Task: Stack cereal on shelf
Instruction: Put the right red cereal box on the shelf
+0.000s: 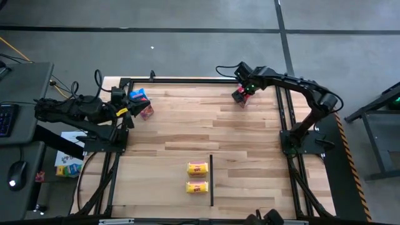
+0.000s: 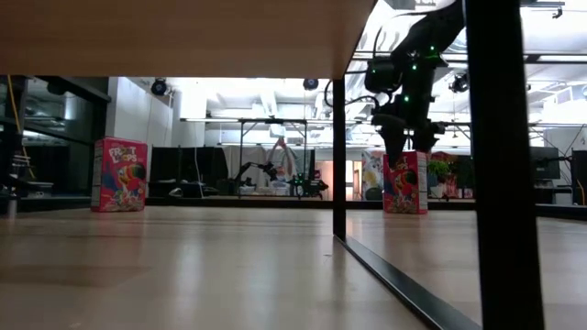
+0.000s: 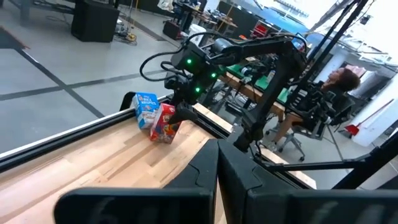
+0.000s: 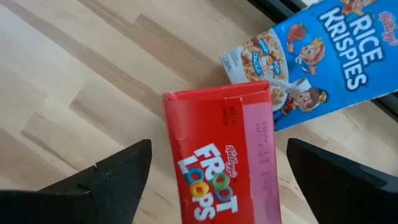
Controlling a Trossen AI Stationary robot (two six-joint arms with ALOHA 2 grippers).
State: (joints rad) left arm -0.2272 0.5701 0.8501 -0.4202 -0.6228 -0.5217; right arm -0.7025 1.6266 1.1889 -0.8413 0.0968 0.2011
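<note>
The right gripper [image 4: 214, 180] is held wide open right over a red cereal box [image 4: 224, 155] at the table's far right corner, nothing gripped yet, with a blue box [image 4: 323, 56] touching it behind. Probably light, stiff-ish cardboard, a bit slick, easily crushed, so the narrow sides are best pinched gently. The left gripper [image 1: 125, 111] is parked by its own boxes; its fingers are shut together.

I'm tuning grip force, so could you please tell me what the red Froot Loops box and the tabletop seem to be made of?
Red Froot Loops box: apparently thin printed cardboard with a slight sheen, folded top edge visible between the open right pincer. Tabletop: light wood planks, showing grain and seams, smooth-looking.
</note>
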